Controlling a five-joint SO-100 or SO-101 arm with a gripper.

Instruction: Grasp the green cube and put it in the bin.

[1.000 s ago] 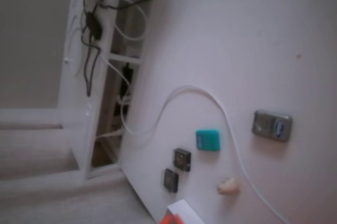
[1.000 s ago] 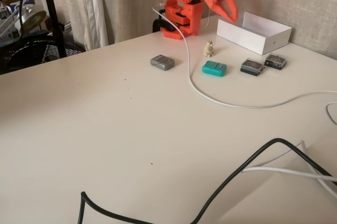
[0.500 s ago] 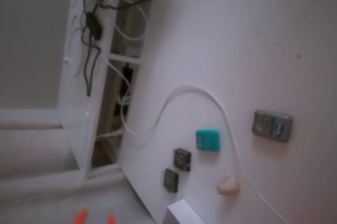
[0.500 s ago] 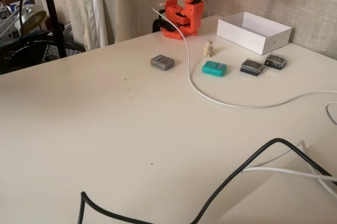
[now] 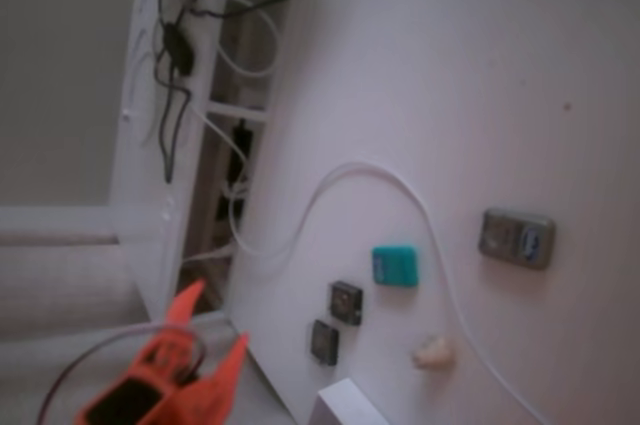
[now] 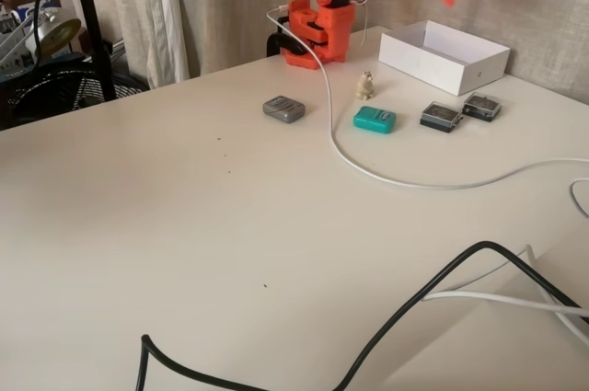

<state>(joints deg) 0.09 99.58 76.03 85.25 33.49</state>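
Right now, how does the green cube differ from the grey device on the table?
The green cube is teal with a blue label; the grey device is silver-grey with a blue mark, visible in a fixed view. The cube lies nearer the bin; the device lies on the other side of the white cable. Both are small, flat and untouched.

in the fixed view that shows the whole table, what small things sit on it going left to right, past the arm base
grey device → small beige figurine → green cube → nearer dark chip → farther dark chip
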